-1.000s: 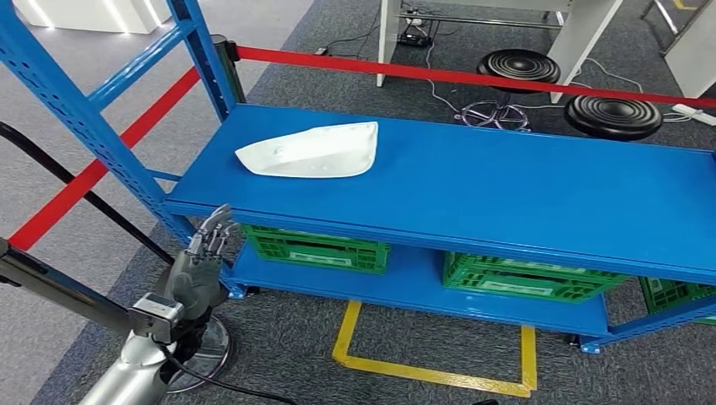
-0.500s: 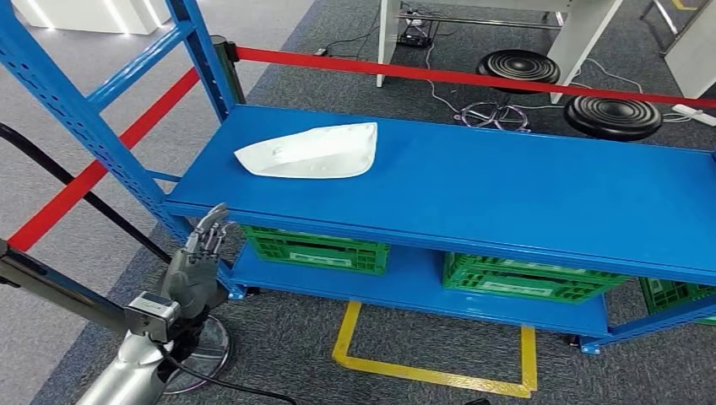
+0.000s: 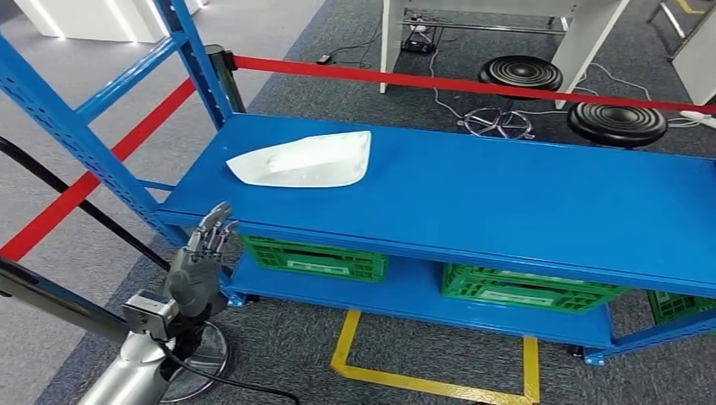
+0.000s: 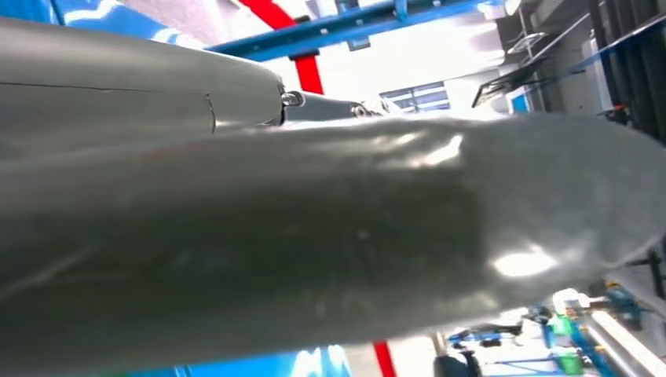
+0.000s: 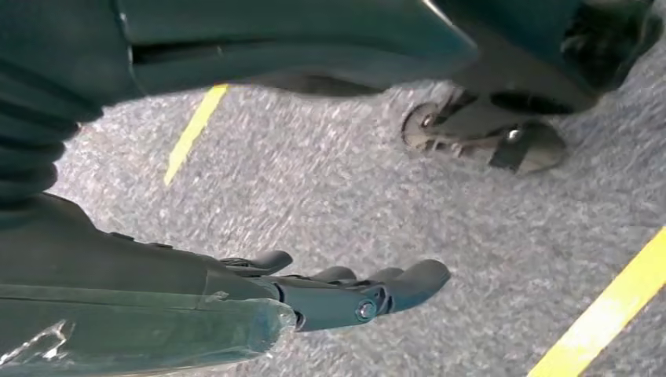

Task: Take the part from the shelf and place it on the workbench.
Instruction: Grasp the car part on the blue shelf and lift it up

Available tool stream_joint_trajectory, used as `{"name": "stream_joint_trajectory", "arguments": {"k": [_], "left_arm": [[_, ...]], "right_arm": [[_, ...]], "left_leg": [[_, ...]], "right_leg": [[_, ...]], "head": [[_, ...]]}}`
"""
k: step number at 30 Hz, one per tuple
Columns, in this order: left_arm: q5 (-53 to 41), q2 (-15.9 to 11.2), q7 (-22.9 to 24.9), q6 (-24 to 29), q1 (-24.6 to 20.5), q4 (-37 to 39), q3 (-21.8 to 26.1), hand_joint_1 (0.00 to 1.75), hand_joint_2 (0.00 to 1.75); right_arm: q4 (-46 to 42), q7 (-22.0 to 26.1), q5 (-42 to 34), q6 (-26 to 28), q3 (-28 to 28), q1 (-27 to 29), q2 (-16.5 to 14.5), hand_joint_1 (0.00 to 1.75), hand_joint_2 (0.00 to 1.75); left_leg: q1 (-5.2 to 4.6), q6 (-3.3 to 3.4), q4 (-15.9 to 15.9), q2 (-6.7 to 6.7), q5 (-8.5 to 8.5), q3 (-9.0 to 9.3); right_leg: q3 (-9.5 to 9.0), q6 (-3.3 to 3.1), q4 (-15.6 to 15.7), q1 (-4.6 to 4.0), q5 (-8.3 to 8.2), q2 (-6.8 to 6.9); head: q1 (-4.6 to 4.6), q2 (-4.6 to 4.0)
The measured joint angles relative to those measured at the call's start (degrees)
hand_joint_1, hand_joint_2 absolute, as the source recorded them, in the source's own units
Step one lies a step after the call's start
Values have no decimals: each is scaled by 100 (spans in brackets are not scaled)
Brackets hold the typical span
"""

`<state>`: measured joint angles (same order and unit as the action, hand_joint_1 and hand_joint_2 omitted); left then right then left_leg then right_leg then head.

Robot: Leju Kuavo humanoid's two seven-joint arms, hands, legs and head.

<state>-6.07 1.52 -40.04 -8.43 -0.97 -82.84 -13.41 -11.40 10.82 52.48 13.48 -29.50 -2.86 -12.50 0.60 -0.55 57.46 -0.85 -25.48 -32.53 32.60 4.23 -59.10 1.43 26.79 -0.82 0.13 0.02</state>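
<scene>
Blue shelf (image 3: pixel 507 194), white part (image 3: pixel 304 160), grey carpet (image 3: pixel 287 337)

Lower shelf tier — green crates (image 3: pixel 314 258), (image 3: pixel 528 287) under the front edge. Floor: yellow tape outline (image 3: pixel 431 381). Behind — red barrier belt (image 3: pixel 473 83), two black stools (image 3: pixel 520 72), (image 3: pixel 616 123).

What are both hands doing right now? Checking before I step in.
Left hand: open, holding nothing, below the shelf edge.
Right hand: open, holding nothing, above the carpet.

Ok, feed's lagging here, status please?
Left hand empty, raised below shelf edge. Right hand empty, hanging. White moulded plastic part untouched on blue metal shelf. Nothing in the way.
</scene>
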Motion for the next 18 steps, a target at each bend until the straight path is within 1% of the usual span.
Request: {"name": "stream_joint_trajectory", "arguments": {"k": [1,3,4,5,6,7,8,9,10,11,12,13,14,15,16,18], "left_arm": [[1,2,0,-2,-1,0,-1,0,0],[1,5,-1,3,-4,0,0,0,0],[1,6,-1,10,-11,0,1,0,0],[-1,5,-1,17,-18,0,1,0,0],[-4,5,0,27,-23,0,1,0,0],[-7,6,0,33,-23,1,1,0,0],[-10,7,-1,42,-19,2,1,0,0],[-14,7,-1,52,-15,3,2,0,0],[-22,7,-1,61,-14,4,2,0,0],[-32,7,-1,68,-17,4,3,0,0],[-42,7,0,73,-24,4,4,0,0],[-50,6,0,76,-34,4,6,0,0],[-53,7,0,77,-46,5,7,0,0],[-54,8,0,78,-54,6,8,0,0],[-54,9,0,78,-58,7,9,0,0],[-55,9,0,78,-61,9,11,0,0]], "right_arm": [[1,-26,4,-3,0,1,2,0,0],[0,-97,16,6,-1,3,7,0,0],[-1,-125,22,16,-1,0,7,0,44],[-1,-154,30,28,-1,-3,7,0,87],[0,-181,37,40,-1,-3,7,0,131],[1,-206,45,53,-1,-3,7,0,175],[1,-239,57,72,-1,-2,7,0,175],[0,-277,70,91,-1,0,7,0,175],[0,-315,83,103,-1,-1,7,0,175],[-1,-352,95,105,-1,-2,7,0,175],[0,-381,103,95,-1,-3,5,0,175],[1,-397,106,82,-1,-5,4,0,175],[1,-406,107,72,-1,-9,2,0,175],[1,-412,107,66,-1,-14,0,0,175],[1,-415,107,63,-1,-18,0,0,175],[1,-420,108,62,-1,-20,0,0,175]], "left_leg": [[-2,-23,8,-3,1,-7],[11,-68,36,4,-34,-22],[15,-90,158,12,-118,-76],[16,-112,404,19,-257,-192],[15,-126,771,24,-430,-374],[14,-134,1186,25,-593,-593],[14,-133,1522,25,-685,-785],[13,-123,1683,25,-667,-897],[11,-105,1620,25,-531,-899],[6,-79,1342,25,-305,-794],[-1,-48,948,25,-66,-631],[-13,-23,577,24,96,-467],[-23,-6,294,24,174,-347],[-34,3,142,21,175,-289],[-45,10,100,18,135,-275],[-38,50,57,14,128,-264]], "right_leg": [[3,-54,-3,-7,-8,-12],[15,-134,-22,-10,-2,-15],[9,-171,-19,-5,1,-14],[0,-201,-14,0,6,-9],[-3,-222,-14,-1,13,-3],[-4,-238,-15,-4,22,3],[-8,-249,-15,-8,30,6],[-17,-258,-16,-11,40,6],[-35,-264,-16,-14,52,1],[-62,-262,-15,-15,68,-6],[-88,-254,-13,-15,87,-13],[-105,-235,-16,-25,109,-20],[-106,-210,-18,-34,126,-25],[-98,-182,-10,-41,135,-25],[-93,-149,5,-45,136,-24],[-95,-84,23,-34,156,-10]], "head": [[-8,0],[-25,0],[-34,0],[-49,0],[-61,0],[-70,0],[-72,0],[-73,0],[-74,0],[-74,0],[-76,0],[-77,0],[-78,0],[-76,0],[-75,0],[-73,0]]}}
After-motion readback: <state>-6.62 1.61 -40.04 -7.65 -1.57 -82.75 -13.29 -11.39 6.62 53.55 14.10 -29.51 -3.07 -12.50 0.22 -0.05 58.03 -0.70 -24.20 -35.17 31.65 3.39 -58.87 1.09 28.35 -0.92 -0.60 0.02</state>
